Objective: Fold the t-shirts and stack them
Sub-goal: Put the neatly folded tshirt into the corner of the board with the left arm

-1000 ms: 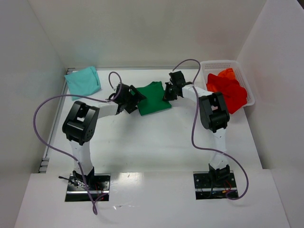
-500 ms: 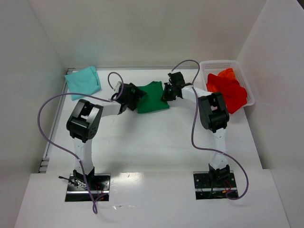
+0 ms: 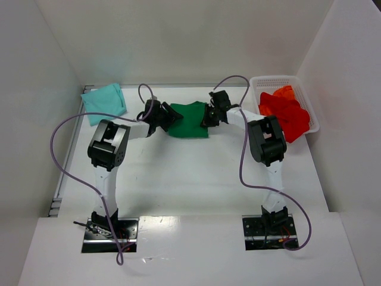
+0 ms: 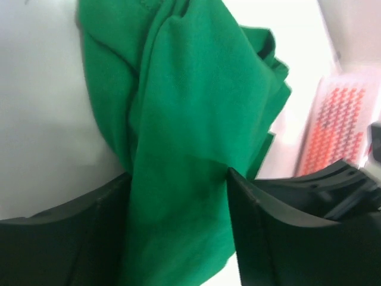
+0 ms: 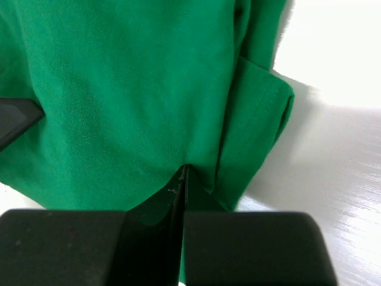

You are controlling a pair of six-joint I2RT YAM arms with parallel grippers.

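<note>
Top external: my left gripper (image 3: 168, 115) is still closing and my right gripper (image 3: 207, 117) pinches an edge of the green tee (image 3: 189, 122), which sits well apart from the teal tee (image 3: 104, 102) and the basket (image 3: 271, 81).

The green tee (image 5: 119, 89) is matt knit cloth with a fine weave. The left pincer (image 4: 177, 190) is matt black plastic, and the white tabletop (image 5: 333, 161) is smooth with a faint brushed sheen; the basket (image 3: 271, 78) is white plastic mesh.
</note>
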